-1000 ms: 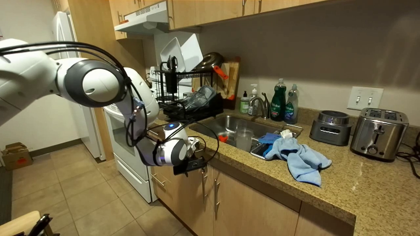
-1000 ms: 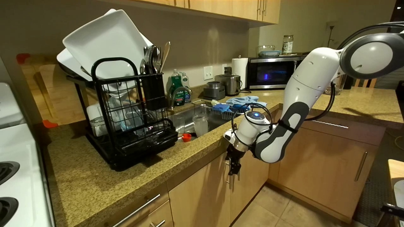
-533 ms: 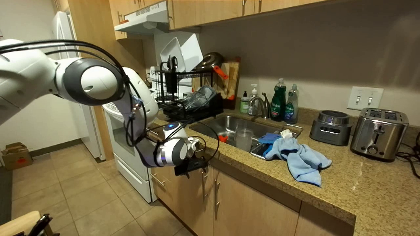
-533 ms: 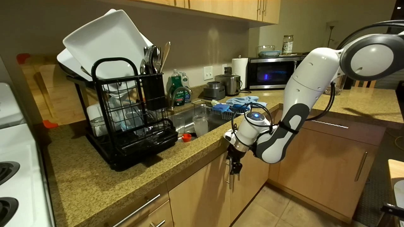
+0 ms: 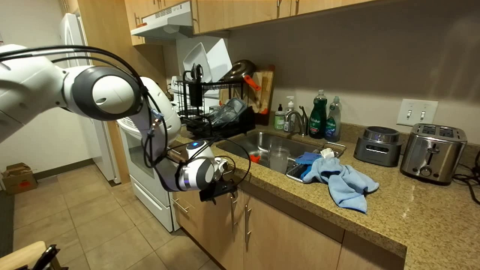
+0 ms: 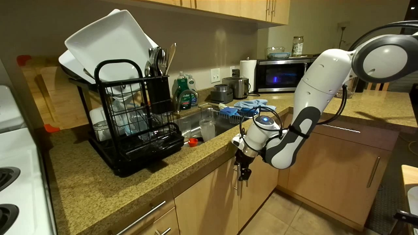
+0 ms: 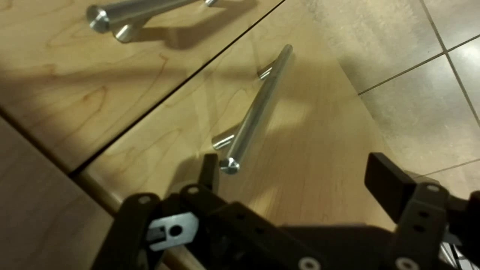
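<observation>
Started at the left of the wrist view with a far handle on a far door, well apart from the gripper. Crossed next a dark seam, slanting between far door and near door. Found then the nearer pad, just beside the close end of a near handle; could not tell touching from a slim gap. Located that near handle on the near door, standing off on posts, much closer to one pad than to the other. Saw the gripper spread wide, pinching nothing, and hanging below the edge of the counter in both exterior views.

Judged the stance off-centre: seemed to call for a small sideways shift to put the near handle midway, plus a slight turn to match its slant. Thought slow, short moves best there, for fear of butting the close end or knocking a post. Reached last the farther pad, apart from the near handle, with tiled floor beyond it. Advised watching its clearance from the near door too.
</observation>
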{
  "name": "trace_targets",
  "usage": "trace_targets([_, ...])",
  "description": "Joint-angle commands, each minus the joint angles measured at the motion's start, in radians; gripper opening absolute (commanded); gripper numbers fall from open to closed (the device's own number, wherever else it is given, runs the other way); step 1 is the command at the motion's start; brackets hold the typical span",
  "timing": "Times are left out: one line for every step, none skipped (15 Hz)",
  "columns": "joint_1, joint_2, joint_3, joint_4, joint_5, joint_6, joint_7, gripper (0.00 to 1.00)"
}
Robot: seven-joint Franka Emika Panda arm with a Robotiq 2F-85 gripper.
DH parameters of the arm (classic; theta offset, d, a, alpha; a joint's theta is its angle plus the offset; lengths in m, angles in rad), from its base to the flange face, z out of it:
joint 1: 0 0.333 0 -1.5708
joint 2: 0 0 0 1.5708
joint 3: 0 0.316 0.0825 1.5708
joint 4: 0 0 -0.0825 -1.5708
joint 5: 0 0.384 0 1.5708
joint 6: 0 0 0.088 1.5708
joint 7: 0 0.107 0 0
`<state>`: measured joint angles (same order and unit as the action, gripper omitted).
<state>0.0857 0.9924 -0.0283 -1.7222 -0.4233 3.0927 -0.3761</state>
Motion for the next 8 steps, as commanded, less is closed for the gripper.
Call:
trace_targets([-0.023, 0.011, 0.027, -0.017, -0.022, -0.047, -0.055, 1.0])
trace_targets([-0.022, 0.013, 0.025, -0.018, -0.023, -0.05, -0.058, 1.0])
trace_targets([-0.023, 0.014, 0.026, -0.021, -0.026, -0.052, -0.064, 1.0])
trace_targets([-0.021, 0.016, 0.024, -0.022, -0.029, -0.052, -0.068, 1.0])
trace_targets([-0.018, 0.019, 0.02, -0.022, -0.032, -0.054, -0.069, 1.0])
trace_targets([-0.028, 0.017, 0.032, -0.028, -0.038, -0.06, -0.079, 1.0])
trace_targets([-0.029, 0.019, 0.033, -0.028, -0.04, -0.075, -0.084, 1.0])
trace_targets([-0.037, 0.021, 0.045, -0.029, -0.04, -0.098, -0.097, 1.0])
